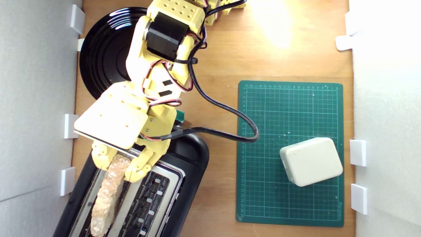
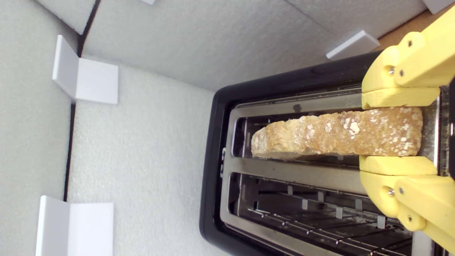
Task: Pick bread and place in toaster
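Gripper [image 2: 397,132] opening around bread [image 2: 337,137], slice edge-on above toaster [image 2: 213,177] slot nearest foam wall; risk: far end drifts sideways, catches slot rim [image 2: 295,172]; early release could leave it perched crooked.

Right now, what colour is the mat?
Dark green with a pale grid; the exterior view shows it best.
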`<state>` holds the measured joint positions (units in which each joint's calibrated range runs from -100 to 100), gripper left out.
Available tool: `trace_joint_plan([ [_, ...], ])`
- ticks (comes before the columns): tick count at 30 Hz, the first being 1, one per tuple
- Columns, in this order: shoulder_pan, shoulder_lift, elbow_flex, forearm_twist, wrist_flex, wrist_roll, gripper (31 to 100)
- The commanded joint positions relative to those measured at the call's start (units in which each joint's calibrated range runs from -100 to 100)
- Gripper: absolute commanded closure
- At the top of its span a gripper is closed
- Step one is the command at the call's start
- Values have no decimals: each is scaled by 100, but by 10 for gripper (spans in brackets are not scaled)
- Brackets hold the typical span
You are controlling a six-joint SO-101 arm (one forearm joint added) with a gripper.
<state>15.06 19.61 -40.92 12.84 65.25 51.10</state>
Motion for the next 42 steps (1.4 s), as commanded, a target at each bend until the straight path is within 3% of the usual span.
trace_joint_plan([
  [1,17,360,120,-87,36,35,642],
  [4,17,318,129,-87,36,35,563],
  [8,17,185,138,-142,36,40,523],
  [19,17,-439,147,-513,45,88,519],
  [31,178,-2111,183,-522,27,349,523],
  [34,154,-2452,192,-794,27,312,525],
  [37,33,-2910,238,-1039,19,-43,527],
  [42,-571,-3459,274,-994,19,-676,528],
])
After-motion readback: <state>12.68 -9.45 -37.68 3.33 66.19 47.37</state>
